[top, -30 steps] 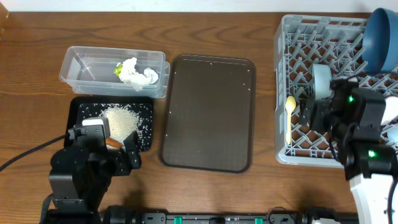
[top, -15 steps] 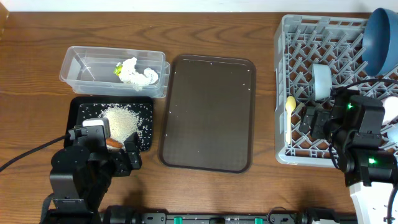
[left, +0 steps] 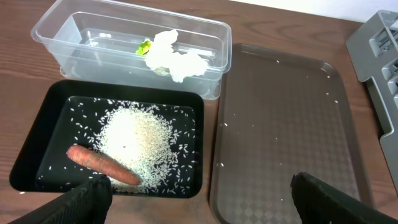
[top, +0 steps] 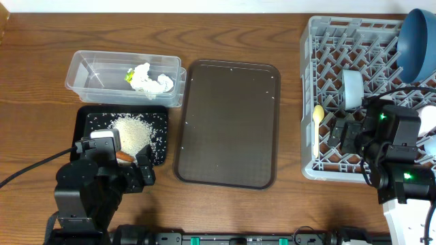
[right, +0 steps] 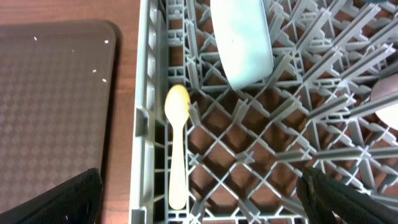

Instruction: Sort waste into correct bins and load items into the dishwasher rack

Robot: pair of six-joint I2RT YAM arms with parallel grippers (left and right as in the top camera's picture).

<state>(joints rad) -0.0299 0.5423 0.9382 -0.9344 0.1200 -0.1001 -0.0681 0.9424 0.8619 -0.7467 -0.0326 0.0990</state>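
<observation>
The clear tub (top: 102, 75) holds the crumpled white tissue (top: 150, 78) and the yellow-green wrapper (top: 128, 76); both also show in the left wrist view, tissue (left: 175, 56) and wrapper (left: 144, 46). The black tray (top: 85, 122) holds the rice (top: 133, 131) and the orange carrot piece (left: 102, 166). My left gripper (left: 199, 208) is open and empty at the tray's front edge. The pale yellow spoon (right: 177, 149) lies flat in the grey rack (top: 327, 41) by its left wall. My right gripper (right: 199, 208) is open and empty just above it. A light blue cup (right: 242, 43) and the dark blue bowl (top: 417, 44) stand in the rack.
The large brown serving tray (top: 228, 122) lies between the bins and the rack, with a few stray rice grains on it. A pale rounded item (right: 387, 96) shows at the right edge of the rack. My left arm's base (top: 85, 194) stands at the front left.
My right gripper has drawn back a little toward the table's front, away from the cup. The spoon stays where it lay in the rack. The left arm has not moved.
</observation>
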